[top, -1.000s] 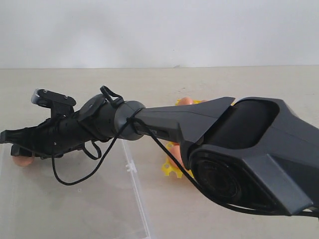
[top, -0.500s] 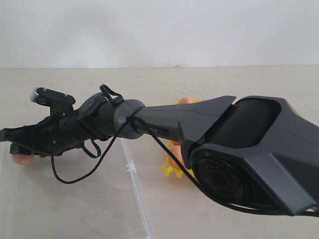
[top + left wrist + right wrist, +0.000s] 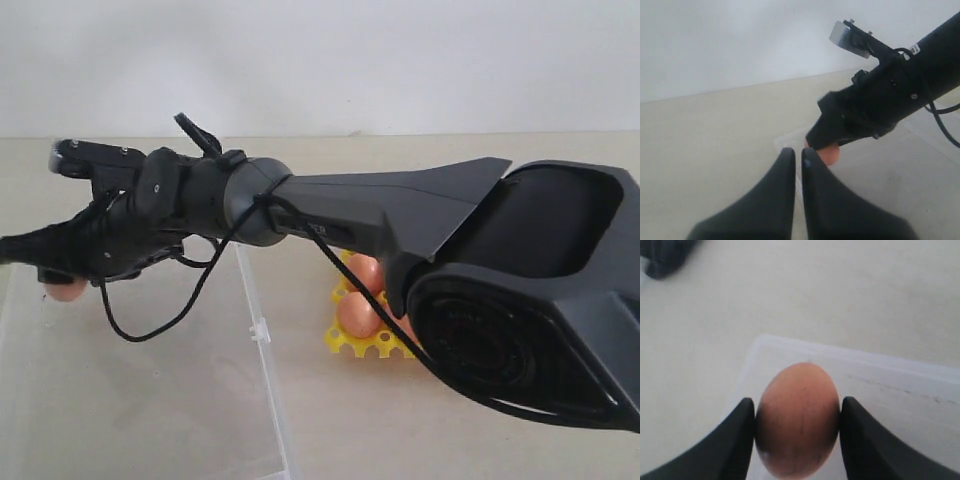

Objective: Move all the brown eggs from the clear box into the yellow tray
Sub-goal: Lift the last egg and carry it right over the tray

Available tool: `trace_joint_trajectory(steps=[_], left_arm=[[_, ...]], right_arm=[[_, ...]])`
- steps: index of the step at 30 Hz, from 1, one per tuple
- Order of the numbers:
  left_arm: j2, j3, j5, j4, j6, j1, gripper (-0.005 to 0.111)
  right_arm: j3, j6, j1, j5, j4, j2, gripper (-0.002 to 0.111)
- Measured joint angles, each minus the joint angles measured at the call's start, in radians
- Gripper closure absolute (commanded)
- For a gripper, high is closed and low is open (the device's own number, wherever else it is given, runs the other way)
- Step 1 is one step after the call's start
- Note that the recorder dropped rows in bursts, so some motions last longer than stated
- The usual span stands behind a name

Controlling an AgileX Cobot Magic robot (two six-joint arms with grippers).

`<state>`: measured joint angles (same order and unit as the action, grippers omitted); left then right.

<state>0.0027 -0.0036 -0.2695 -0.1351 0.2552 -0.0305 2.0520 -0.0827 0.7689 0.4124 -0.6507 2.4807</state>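
Clamped in the right claw [image 3: 797,405]: one brown egg [image 3: 797,422], a finger pressed to each flank, parted only by the shell itself. Directly beneath the claw, a corner of the clear box [image 3: 855,365]. Hanging free of the box floor or resting on it? Hanging free.

Judged as the start of the carry. Lift straight up first, well above the low wall, before any sideways travel. Add no squeeze: a smooth, thin shell, likely to crack under pressure and to slip under a jolt. Hold the wrist level and move slowly.

Then draw back along the claw's own arm toward the yellow tray [image 3: 352,343], well apart from the claw on the bench [image 3: 330,155] and half hidden under the forearm, with other eggs [image 3: 358,313] already seated in it. Impossible to pick out free cups from here, so check before descending. Lower right into a cup, and only then spread the fingers.

Mind the left claw [image 3: 798,152]: fingers drawn together on nothing, poised near the held egg and pointing at it. Steer away from it on the way up.
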Motion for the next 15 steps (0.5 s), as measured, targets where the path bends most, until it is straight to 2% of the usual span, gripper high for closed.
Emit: trace_joint_trajectory(steps=[4, 7, 15], left_arm=[[0.000, 0.000, 0.000, 0.000, 0.000, 0.000, 0.103], [0.000, 0.000, 0.000, 0.000, 0.000, 0.000, 0.103], [0.000, 0.000, 0.000, 0.000, 0.000, 0.000, 0.103]], right_arm=[[0.000, 0.128, 0.021, 0.113, 0.430, -0.042, 0.109], [0.000, 0.153, 0.057, 0.128, 0.611, -0.096, 0.109], [0.000, 0.230, 0.103, -0.010, 0.692, -0.208, 0.109]])
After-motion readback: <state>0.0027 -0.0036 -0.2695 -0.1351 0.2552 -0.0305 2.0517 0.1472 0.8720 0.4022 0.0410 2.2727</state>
